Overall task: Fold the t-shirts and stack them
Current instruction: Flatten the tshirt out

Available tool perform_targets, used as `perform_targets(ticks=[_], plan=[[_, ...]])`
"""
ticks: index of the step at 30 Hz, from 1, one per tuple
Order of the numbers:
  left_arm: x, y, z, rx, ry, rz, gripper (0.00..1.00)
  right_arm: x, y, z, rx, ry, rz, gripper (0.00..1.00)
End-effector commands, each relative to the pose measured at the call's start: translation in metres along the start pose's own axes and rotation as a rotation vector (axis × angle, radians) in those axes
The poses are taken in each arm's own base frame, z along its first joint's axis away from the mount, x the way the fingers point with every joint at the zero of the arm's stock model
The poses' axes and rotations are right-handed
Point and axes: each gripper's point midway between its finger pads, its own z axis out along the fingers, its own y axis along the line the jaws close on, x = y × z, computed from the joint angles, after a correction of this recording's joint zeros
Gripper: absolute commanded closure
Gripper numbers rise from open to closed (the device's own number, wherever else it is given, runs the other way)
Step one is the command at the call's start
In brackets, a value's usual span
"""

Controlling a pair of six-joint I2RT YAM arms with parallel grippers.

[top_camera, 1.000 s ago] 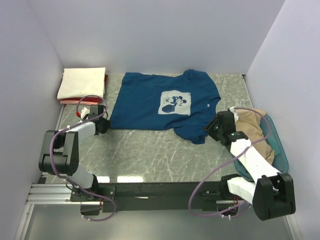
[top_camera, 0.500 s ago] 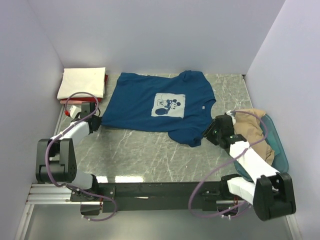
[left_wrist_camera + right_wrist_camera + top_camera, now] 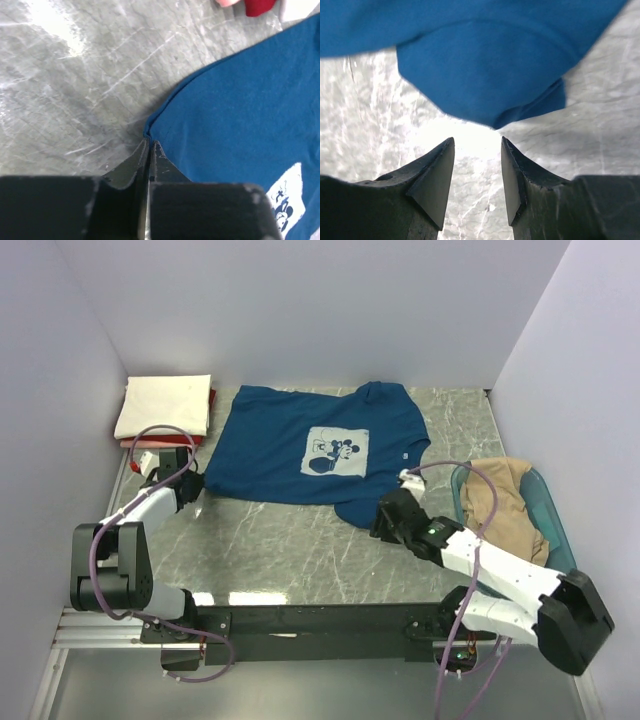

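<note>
my left hand point(image 3: 149, 145) has just pinched the lower-left corner of the dark blue t-shirt point(image 3: 290, 450), spread mid-frame; my right hand point(image 3: 477, 142), wide, has swung to its lower-right edge. folding can start.

Tee point(image 3: 290, 445) centred on table point(image 3: 290, 550), stack point(image 3: 165, 405) far-left, tub point(image 3: 563, 545) right

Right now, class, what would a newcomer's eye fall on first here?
The dark blue t-shirt with a cartoon print, spread across the middle of the marbled table. The left gripper is shut on its near left corner, the right gripper open short of its sleeve. A tan t-shirt fills the teal tub at right.
</note>
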Motion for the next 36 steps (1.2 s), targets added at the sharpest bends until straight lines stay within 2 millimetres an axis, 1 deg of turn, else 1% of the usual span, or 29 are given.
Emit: perform_targets(ticks=[1,2,3,4,6,8,9,10,11,13,14,16,17,19,20,21,22,23,24,25,26,27,28,29,31,32,34,35,36], plan=[[-0.005,-0.016,-0.008,0.081,-0.004,-0.008,0.92,-0.014,0.013,0.0,0.05,-0.06,-0.049,0.5],[-0.003,-0.018,-0.009,0.092,0.003,-0.009,0.88,-0.017,0.02,-0.001,0.051,-0.069,-0.065,0.49],[-0.002,-0.016,-0.011,0.097,0.006,-0.009,0.82,-0.011,0.018,0.007,0.08,-0.049,-0.085,0.47],[-0.002,-0.018,-0.012,0.108,0.005,-0.011,0.79,-0.014,0.023,0.008,0.082,-0.053,-0.09,0.44],[0.0,-0.017,-0.014,0.119,0.013,-0.01,0.75,-0.01,0.021,0.018,0.117,-0.043,-0.117,0.38],[0.0,-0.016,-0.016,0.117,0.012,-0.005,0.75,-0.016,0.026,0.023,0.128,-0.054,-0.131,0.36],[0.0,-0.015,-0.018,0.118,0.012,-0.002,0.74,-0.014,0.023,0.029,0.156,-0.043,-0.147,0.34],[0.001,-0.013,-0.019,0.115,0.013,0.001,0.74,-0.019,0.03,0.03,0.156,-0.046,-0.152,0.33],[0.0,-0.015,-0.021,0.125,0.012,0.002,0.75,-0.016,0.028,0.037,0.185,-0.03,-0.176,0.33],[0.004,-0.012,-0.023,0.129,0.02,0.005,0.74,-0.024,0.03,0.04,0.221,-0.035,-0.195,0.33],[0.002,-0.012,-0.025,0.13,0.015,0.004,0.75,-0.022,0.027,0.044,0.247,-0.026,-0.208,0.33],[0.002,-0.01,-0.027,0.133,0.013,0.012,0.75,-0.029,0.029,0.046,0.259,-0.04,-0.22,0.36],[0.002,-0.01,-0.029,0.137,0.013,0.014,0.75,-0.03,0.031,0.048,0.26,-0.043,-0.224,0.38],[0.003,-0.011,-0.03,0.144,0.018,0.018,0.75,-0.038,0.036,0.048,0.258,-0.05,-0.232,0.56],[0.003,-0.013,-0.032,0.155,0.018,0.02,0.75,-0.041,0.037,0.049,0.262,-0.05,-0.238,0.65],[0.005,-0.013,-0.033,0.16,0.027,0.023,0.76,-0.046,0.038,0.05,0.266,-0.054,-0.243,0.83],[0.006,-0.012,-0.033,0.162,0.029,0.028,0.77,-0.057,0.039,0.051,0.274,-0.056,-0.242,0.9],[0.006,-0.015,-0.034,0.171,0.032,0.031,0.78,-0.063,0.04,0.051,0.273,-0.056,-0.24,1.0],[0.008,-0.018,-0.036,0.183,0.037,0.038,0.78,-0.07,0.04,0.052,0.268,-0.053,-0.238,1.0],[0.011,-0.02,-0.038,0.196,0.05,0.049,0.79,-0.088,0.042,0.054,0.251,-0.058,-0.216,1.0],[0.015,-0.024,-0.04,0.21,0.059,0.058,0.8,-0.094,0.042,0.057,0.245,-0.052,-0.21,1.0],[0.016,-0.027,-0.041,0.224,0.063,0.07,0.8,-0.108,0.047,0.058,0.23,-0.063,-0.194,1.0],[0.019,-0.029,-0.043,0.239,0.078,0.078,0.8,-0.119,0.036,0.066,0.254,-0.052,-0.176,1.0],[0.035,-0.038,-0.05,0.272,0.11,0.118,0.8,-0.122,0.039,0.069,0.226,-0.028,-0.161,1.0],[0.048,-0.05,-0.056,0.329,0.142,0.168,0.79,-0.133,0.037,0.08,0.219,0.0,-0.139,1.0],[0.062,-0.056,-0.062,0.363,0.178,0.205,0.78,-0.136,0.034,0.085,0.2,0.029,-0.117,0.92],[0.076,-0.066,-0.069,0.415,0.214,0.259,0.77,-0.137,0.035,0.09,0.176,0.063,-0.107,0.8],[0.096,-0.071,-0.079,0.46,0.275,0.305,0.75,-0.139,0.031,0.09,0.174,0.07,-0.094,0.65],[0.104,-0.073,-0.083,0.476,0.294,0.331,0.74,-0.14,0.033,0.089,0.15,0.071,-0.083,0.6]])
